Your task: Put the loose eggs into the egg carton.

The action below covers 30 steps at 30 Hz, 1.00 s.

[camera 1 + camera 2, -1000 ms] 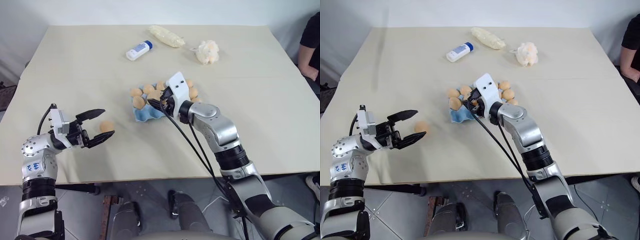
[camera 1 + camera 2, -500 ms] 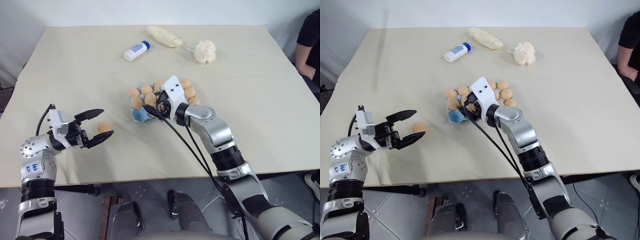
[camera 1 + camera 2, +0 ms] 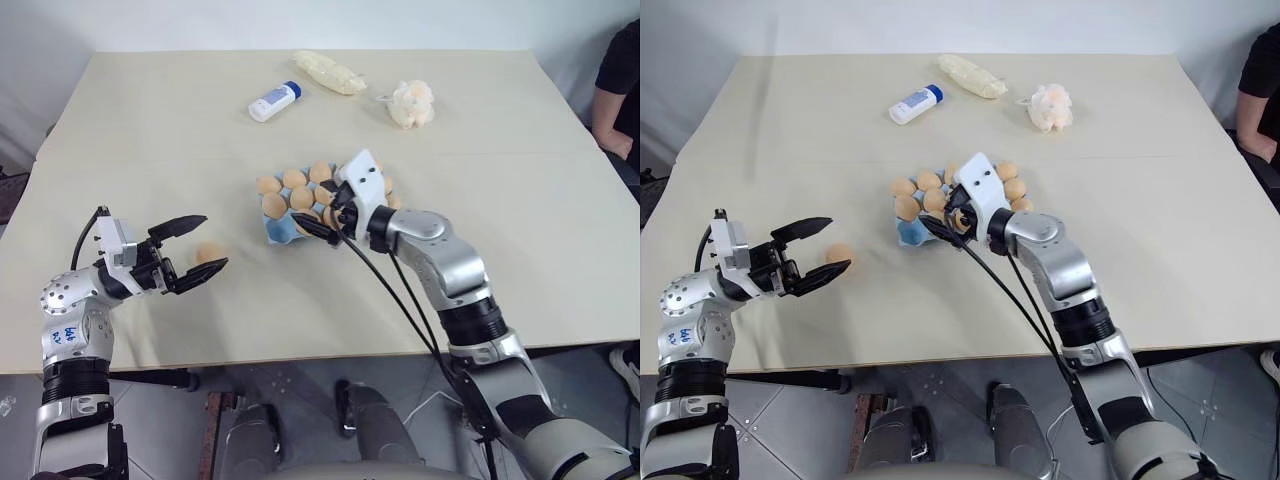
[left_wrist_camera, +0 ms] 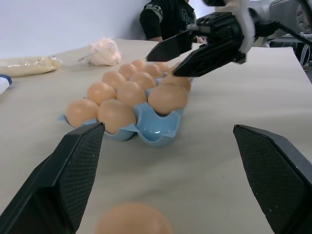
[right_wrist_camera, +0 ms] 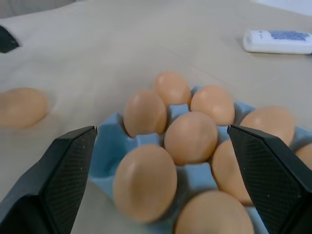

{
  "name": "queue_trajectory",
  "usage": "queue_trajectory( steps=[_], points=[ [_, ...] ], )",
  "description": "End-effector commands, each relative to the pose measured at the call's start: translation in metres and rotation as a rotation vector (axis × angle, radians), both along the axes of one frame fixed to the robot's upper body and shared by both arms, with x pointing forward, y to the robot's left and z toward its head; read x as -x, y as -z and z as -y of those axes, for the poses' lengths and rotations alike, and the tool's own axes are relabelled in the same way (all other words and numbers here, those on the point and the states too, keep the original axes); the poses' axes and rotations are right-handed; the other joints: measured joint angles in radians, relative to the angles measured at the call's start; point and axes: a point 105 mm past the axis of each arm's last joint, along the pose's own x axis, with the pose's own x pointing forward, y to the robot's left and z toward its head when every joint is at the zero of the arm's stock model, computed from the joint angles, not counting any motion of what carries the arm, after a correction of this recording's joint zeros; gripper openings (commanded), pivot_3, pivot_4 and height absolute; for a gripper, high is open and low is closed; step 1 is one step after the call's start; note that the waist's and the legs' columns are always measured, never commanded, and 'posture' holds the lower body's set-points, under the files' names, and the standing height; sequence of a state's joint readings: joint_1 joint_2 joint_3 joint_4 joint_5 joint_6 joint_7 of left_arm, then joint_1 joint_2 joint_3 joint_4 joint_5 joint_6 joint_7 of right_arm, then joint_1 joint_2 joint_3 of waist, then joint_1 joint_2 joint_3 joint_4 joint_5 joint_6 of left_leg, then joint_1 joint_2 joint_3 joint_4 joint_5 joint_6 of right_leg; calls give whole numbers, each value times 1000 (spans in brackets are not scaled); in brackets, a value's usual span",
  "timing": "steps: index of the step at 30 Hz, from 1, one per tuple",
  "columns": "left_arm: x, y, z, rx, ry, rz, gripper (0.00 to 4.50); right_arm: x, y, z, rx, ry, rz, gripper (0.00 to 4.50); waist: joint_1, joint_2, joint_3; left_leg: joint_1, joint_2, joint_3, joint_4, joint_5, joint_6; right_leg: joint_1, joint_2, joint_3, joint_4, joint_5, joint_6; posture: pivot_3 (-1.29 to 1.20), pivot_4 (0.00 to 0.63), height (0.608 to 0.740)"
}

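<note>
Now the egg carton (image 3: 283, 226), a light blue moulded tray, sits near the middle of the worktop (image 3: 150, 140) and serves as the landmark for everything else. Most of its cups hold tan-orange eggs; in the left wrist view one cup at the corner nearest the robot's left arm shows bare blue.

One loose egg (image 3: 209, 252) lies on the worktop well apart from the carton, on the robot's left of it and a little nearer the robot. The left pincer (image 3: 197, 246) hovers at that egg with its two black fingers wide apart, one on either side of the egg; the fingers do not clamp it, and whether either fingertip touches it cannot be told.

The right pincer (image 3: 319, 210) is over the carton's near edge, on the side toward the robot's right, its fingers spread and holding nothing. In the right wrist view its fingers (image 5: 63, 161) frame the filled cups, with an egg sitting just below and between them.

Beyond the carton, toward the far side of the worktop, lie a white bottle (image 3: 277, 101) with a blue cap on its side, a pale wrapped packet (image 3: 332, 72) just past it, and a cream lumpy puff ball (image 3: 414, 103) to the carton's far right. A person in a dark top (image 3: 618, 80) sits at the worktop's far right edge, well apart from the carton.
</note>
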<state>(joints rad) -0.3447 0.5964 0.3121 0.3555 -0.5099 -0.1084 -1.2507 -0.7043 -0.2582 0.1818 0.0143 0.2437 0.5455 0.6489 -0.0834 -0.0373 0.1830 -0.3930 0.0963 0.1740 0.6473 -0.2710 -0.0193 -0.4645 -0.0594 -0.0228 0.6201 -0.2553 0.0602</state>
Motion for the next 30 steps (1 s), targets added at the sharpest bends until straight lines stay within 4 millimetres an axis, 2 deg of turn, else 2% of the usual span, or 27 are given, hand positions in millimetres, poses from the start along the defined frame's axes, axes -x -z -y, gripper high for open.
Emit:
queue_trajectory(
  steps=[1, 2, 7, 11, 16, 19, 22, 24, 27, 30],
  points=[
    [7, -18, -9, 16, -59, 81, 4500, 18, -30, 18, -65, -77, 102, 4487, 0, 0, 0, 0, 1, 0, 0, 0, 0, 0, 0, 0, 0, 0, 0, 0, 150, 740],
    [8, -19, -10, 15, -68, 83, 4500, 20, -31, 22, -68, -81, 108, 4487, 0, 0, 0, 0, 1, 0, 0, 0, 0, 0, 1, 0, 0, 0, 0, 0, 150, 740],
    [19, -22, -33, 20, -227, 103, 4500, 31, -27, 70, -40, -104, 136, 4487, 3, 0, 0, 1, 1, 0, 0, -1, -1, 0, 1, 0, -1, 0, -1, 0, 150, 740],
    [34, -17, -55, 19, -363, 86, 4500, 48, -17, 105, -35, -157, 138, 4487, 1, 0, 0, 2, 1, 0, -1, -2, 0, 1, 1, 1, -2, -1, -1, 0, 150, 740],
    [57, -9, -81, 16, -522, 30, 4500, 55, -8, 138, -37, -151, 113, 4487, 0, 0, 0, 3, 2, 0, 0, -2, -1, 1, 1, 2, -2, -1, -1, 0, 150, 740],
    [67, -3, -93, -11, -589, -17, 4500, 60, -3, 149, -23, -172, 101, 4487, 1, 0, 0, 4, 2, 0, 0, -5, -5, 1, 0, 2, -2, -1, -2, 0, 150, 740],
    [76, 0, -110, -30, -689, -60, 4500, 65, 3, 159, 2, -197, 84, 4487, 1, 0, 0, 4, 1, -1, 0, -5, -5, 1, -1, 2, -2, -5, -9, 0, 150, 740],
    [82, 1, -119, -42, -760, -76, 4500, 62, 6, 164, 23, -183, 78, 4487, -1, 0, 0, 4, 1, -2, 0, -5, -5, 1, -1, 3, -2, -5, -9, 0, 150, 740],
    [95, 9, -137, -32, -927, -140, 4500, 56, 4, 163, 20, -167, 86, 4487, -5, 0, 0, 5, 1, -3, 0, -6, -4, 1, -2, 6, -3, -5, -9, 0, 150, 740],
    [104, 17, -142, -15, -1006, -193, 4500, 52, 3, 159, 13, -169, 91, 4487, -4, 0, 0, 6, 2, -2, 0, -7, -5, 1, -2, 7, -3, -5, -9, 0, 150, 740]
  ],
)
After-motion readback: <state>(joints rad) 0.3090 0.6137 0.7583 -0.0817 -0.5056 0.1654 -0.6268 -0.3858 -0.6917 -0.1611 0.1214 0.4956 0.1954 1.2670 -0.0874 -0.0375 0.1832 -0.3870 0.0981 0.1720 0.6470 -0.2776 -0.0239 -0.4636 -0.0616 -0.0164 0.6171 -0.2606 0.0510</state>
